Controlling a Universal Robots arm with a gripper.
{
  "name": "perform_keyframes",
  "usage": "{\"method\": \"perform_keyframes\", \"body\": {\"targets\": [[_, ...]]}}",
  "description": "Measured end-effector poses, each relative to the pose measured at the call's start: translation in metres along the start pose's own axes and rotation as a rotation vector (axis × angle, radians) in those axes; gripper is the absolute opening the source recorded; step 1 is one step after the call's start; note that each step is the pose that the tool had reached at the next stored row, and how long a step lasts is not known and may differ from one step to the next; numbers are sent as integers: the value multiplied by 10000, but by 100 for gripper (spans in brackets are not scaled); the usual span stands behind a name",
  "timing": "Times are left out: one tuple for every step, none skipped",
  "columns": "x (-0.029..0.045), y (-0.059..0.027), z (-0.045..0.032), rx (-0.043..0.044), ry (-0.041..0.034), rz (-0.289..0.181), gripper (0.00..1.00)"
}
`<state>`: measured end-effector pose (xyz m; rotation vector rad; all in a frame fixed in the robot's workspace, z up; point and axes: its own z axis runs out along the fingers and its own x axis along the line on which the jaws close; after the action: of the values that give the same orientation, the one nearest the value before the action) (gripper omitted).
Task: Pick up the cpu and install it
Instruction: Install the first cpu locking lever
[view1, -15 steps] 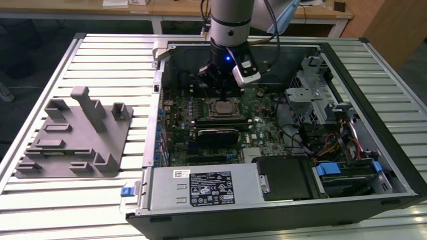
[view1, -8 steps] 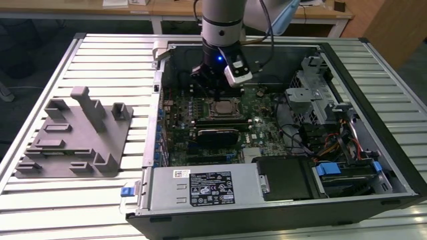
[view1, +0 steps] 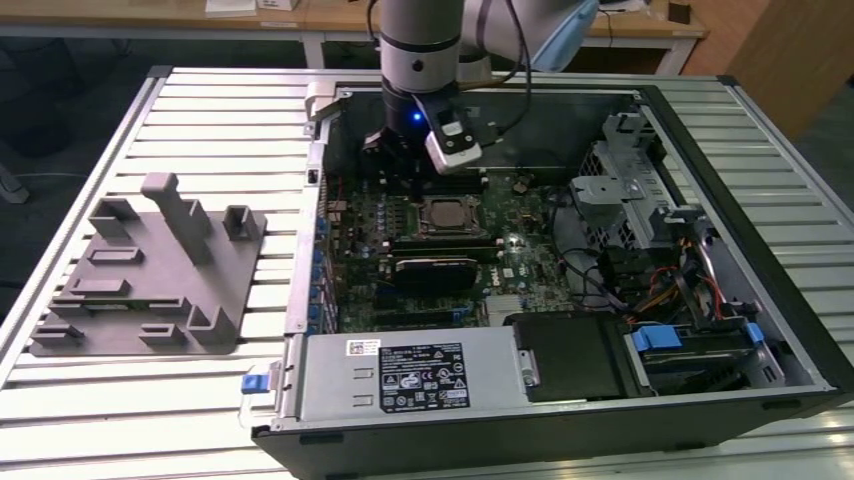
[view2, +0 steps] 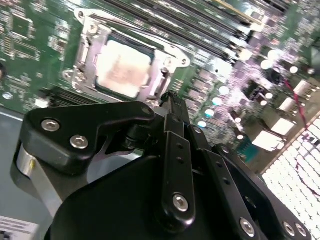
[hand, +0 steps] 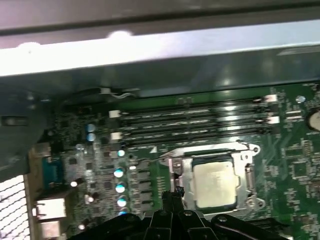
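The cpu (view1: 445, 213), a square chip with a silver top, lies flat in its metal-framed socket on the green motherboard (view1: 534, 265) inside the open computer case. Both wrist views also show the cpu (view2: 122, 67) (hand: 215, 182) seated in the socket. My gripper (view1: 396, 160) hangs over the board just behind the socket, apart from the chip. In both wrist views its black fingers meet at the tip (view2: 171, 97) (hand: 172, 194), shut with nothing between them, beside the socket's edge.
A grey plastic fixture plate (view1: 147, 270) lies on the slatted table at the exterior view's left. Within the case are a black block (view1: 430, 268) in front of the socket, a power supply (view1: 400, 375), memory slots (hand: 195, 125) and a drive cage with cables (view1: 641, 200).
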<state>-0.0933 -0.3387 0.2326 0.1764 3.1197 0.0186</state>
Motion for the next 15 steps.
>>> {"method": "perform_keyframes", "body": {"targets": [[28,-3,-1,0,-3,-1,11],[52,-6,-1,0,-5,-2,11],[72,-8,-1,-1,-7,-1,11],[95,-11,-2,-1,-8,-1,11],[116,-13,-2,-1,-9,0,11],[135,-15,-2,-2,-11,0,11],[155,-18,-3,-1,-12,-1,11],[172,-20,-3,-3,-13,-2,11],[189,-21,-3,-6,-12,-1,11],[206,-23,-4,-11,-11,0,11],[221,-25,-4,-22,-10,0,11],[235,-27,-4,-38,-8,0,11],[248,-28,-5,-77,-3,1,11],[258,-29,-5,-139,4,2,11],[266,-31,-5,-216,12,2,11]]}}
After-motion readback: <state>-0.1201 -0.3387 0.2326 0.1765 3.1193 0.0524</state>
